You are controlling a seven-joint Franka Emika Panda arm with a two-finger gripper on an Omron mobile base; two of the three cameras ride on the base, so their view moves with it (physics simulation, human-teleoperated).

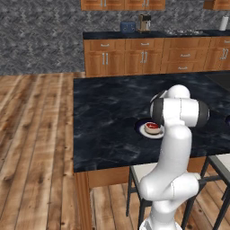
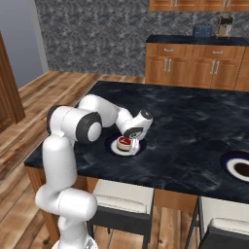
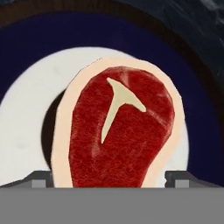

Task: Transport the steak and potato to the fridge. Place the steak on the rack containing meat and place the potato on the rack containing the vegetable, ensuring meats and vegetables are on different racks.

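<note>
My gripper (image 2: 127, 145) is lowered over the steak (image 3: 118, 131), jaws spread wide, one finger tip (image 3: 41, 180) on each flank of the meat and neither pressing it. In the hand view the steak lies directly ahead of my finger tips, between them.

The steak is a flat raw-red slab with a pale fat rim all round and a pale Y-shaped streak in its upper half. It is broad at the far end and narrower at the end nearest my fingers.

It rests on a plate (image 3: 26, 113) with a dark centre, a white ring and a dark blue rim. The plate's dark centre shows along one side of the steak.

The plate stands on the dark marbled island counter (image 2: 194, 121), close to the edge nearest my base. Bare counter surface extends beyond the gripper and to both sides. A second dark-rimmed plate (image 2: 228, 163) lies well apart to my right. Stools (image 2: 124, 206) stand under the near edge. Wooden cabinets (image 1: 143, 56) line the far wall.
</note>
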